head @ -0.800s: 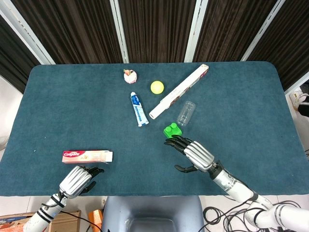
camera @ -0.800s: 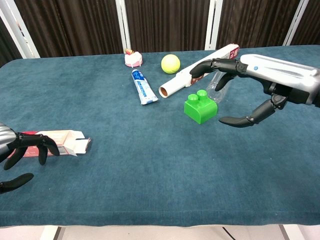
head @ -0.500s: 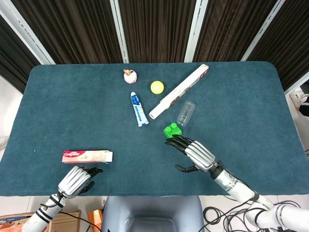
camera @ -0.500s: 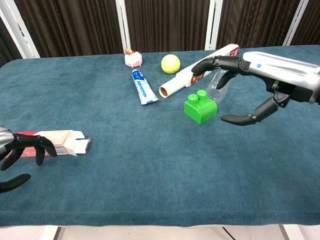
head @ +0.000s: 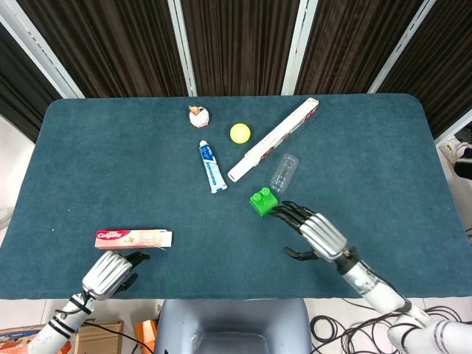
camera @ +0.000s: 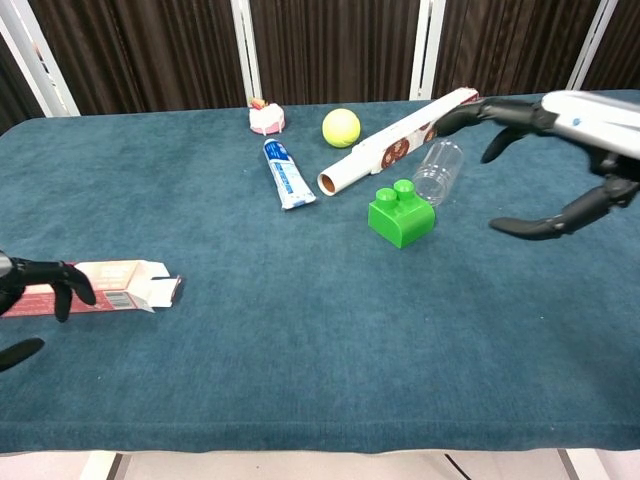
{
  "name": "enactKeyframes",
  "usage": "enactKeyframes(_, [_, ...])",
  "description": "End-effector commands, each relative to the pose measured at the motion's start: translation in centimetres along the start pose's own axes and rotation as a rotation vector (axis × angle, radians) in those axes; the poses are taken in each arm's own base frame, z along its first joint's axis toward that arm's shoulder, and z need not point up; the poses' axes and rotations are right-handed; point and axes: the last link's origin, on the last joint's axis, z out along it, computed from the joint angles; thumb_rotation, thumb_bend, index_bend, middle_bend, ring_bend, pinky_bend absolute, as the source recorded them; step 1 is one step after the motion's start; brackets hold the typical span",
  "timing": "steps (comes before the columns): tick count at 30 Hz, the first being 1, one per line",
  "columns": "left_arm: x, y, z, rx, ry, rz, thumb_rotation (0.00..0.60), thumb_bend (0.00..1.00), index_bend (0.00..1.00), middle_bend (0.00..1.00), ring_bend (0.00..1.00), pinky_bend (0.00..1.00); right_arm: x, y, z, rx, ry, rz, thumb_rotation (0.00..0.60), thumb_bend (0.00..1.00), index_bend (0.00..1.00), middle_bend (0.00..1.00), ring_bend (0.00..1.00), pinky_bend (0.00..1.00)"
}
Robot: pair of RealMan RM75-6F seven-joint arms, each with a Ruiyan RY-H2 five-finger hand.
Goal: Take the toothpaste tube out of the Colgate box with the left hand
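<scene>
Dark curtains hang behind our blue-green table (head: 103, 162), and over the last moment both of our arms have moved a little outward, each to its own side. Our left hand (head: 108, 272) has slid away from the Colgate box (head: 133, 238), which lies flat near the front left with its end flap open toward the middle; in the chest view only the dark fingertips (camera: 55, 280) show at the left edge, spread, holding nothing, and overlapping the box's near end, though we cannot tell whether they touch it. Our right hand (head: 316, 233) has pulled off to the right, away from the green block (head: 261, 201), its fingers apart and empty. The toothpaste tube (head: 212, 166) lies bare on the cloth well apart from the box, near the yellow ball (head: 240, 133), the long roll box (head: 272, 140) and the clear bottle (head: 284, 172). We judge the tube is already out and the outward move of both hands marks the close of the task rather than a new reach.
</scene>
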Motion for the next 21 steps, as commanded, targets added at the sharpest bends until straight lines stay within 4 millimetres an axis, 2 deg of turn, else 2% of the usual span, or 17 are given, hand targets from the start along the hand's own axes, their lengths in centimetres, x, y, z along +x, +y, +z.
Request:
enactKeyframes(1, [0.8, -1.1, -0.8, 0.066, 0.021, 0.024, 0.6, 0.41, 0.34, 0.43, 0.83, 0.84, 1.0, 1.1, -3.5, -0.066, 0.049, -0.053, 0.6, 0.24, 0.17, 0.12, 0.06, 0.27])
enactKeyframes(6, [1.6, -2.3, -1.7, 0.162, 0.053, 0.057, 0.6, 0.41, 0.34, 0.41, 0.84, 0.84, 1.6, 2.2, -8.3, -0.179, 0.03, -0.118, 0.6, 0.24, 0.16, 0.12, 0.06, 0.27])
enactKeyframes(11, [1.6, -2.9, -1.2, 0.239, 0.065, 0.078, 0.6, 0.41, 0.27, 0.34, 0.92, 0.92, 1.6, 2.6, -12.9, -0.315, -0.028, -0.187, 0.6, 0.24, 0.15, 0.12, 0.06, 0.27])
enactKeyframes(13, [1.5, -3.0, -0.6, 0.256, 0.056, 0.085, 0.6, 0.4, 0.25, 0.29, 0.94, 0.94, 1.6, 2.4, -14.0, -0.352, -0.045, -0.194, 0.6, 0.24, 0.15, 0.12, 0.06, 0.27])
enactKeyframes(17, [1.5, -3.0, 0.6, 0.263, 0.028, 0.104, 0.6, 0.38, 0.2, 0.21, 0.94, 0.94, 2.0, 1.8, -14.7, -0.358, -0.03, -0.204, 0.6, 0.24, 0.13, 0.12, 0.06, 0.27])
enactKeyframes(21, [1.3, -3.2, 1.8, 0.272, -0.012, 0.114, 0.6, 0.38, 0.18, 0.19, 0.94, 0.94, 2.1, 1.5, -15.1, -0.361, -0.006, -0.216, 0.6, 0.24, 0.13, 0.12, 0.06, 0.27])
